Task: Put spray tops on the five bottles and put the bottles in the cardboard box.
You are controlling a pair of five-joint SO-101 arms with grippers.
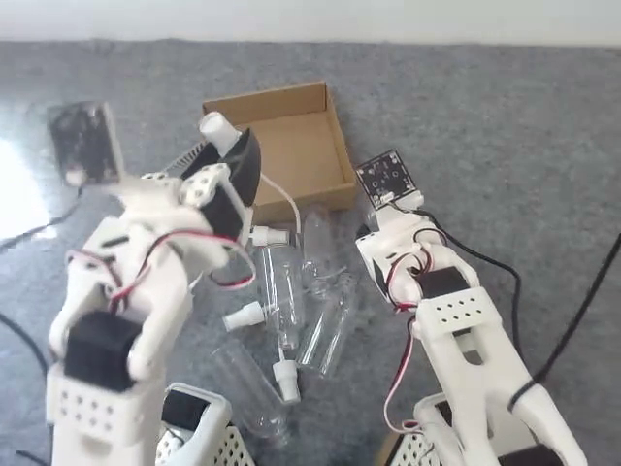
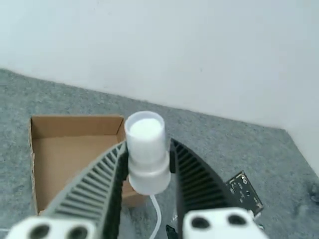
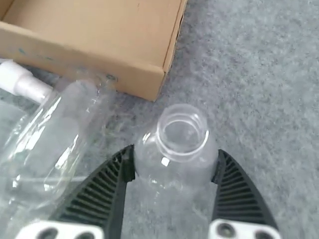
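High view: A shallow brown cardboard box (image 1: 291, 146) sits open on grey carpet (image 1: 505, 126), near the far edge. Open carpet lies to the right of the box and behind it. The ground between the two arms is crowded: several more clear bottles (image 1: 286, 301) and loose white tops (image 1: 245, 316) lie scattered just in front of the box's near wall. The left gripper (image 1: 228, 141) is raised above the box's left near corner, with a white plastic spray top (image 1: 215, 128) at its tip. The right arm (image 1: 446, 301) points toward the box's right near corner.

Left wrist view: The left gripper is clenched on the white plastic spray top, one ribbed jaw pressing each side, cap end sticking out past the fingertips. The box lies below and beyond, its interior open. A white wall (image 2: 199, 50) rises behind the carpet's edge.

Right wrist view: The right gripper (image 3: 174, 162) grasps a clear plastic bottle (image 3: 182, 134) between its jaws, both touching the bottle's shoulders. Its open neck has no top on it. The bottle is just outside the box's corner. A second bottle (image 3: 55, 129) with a loose white top next to it lies beside it along the box wall.
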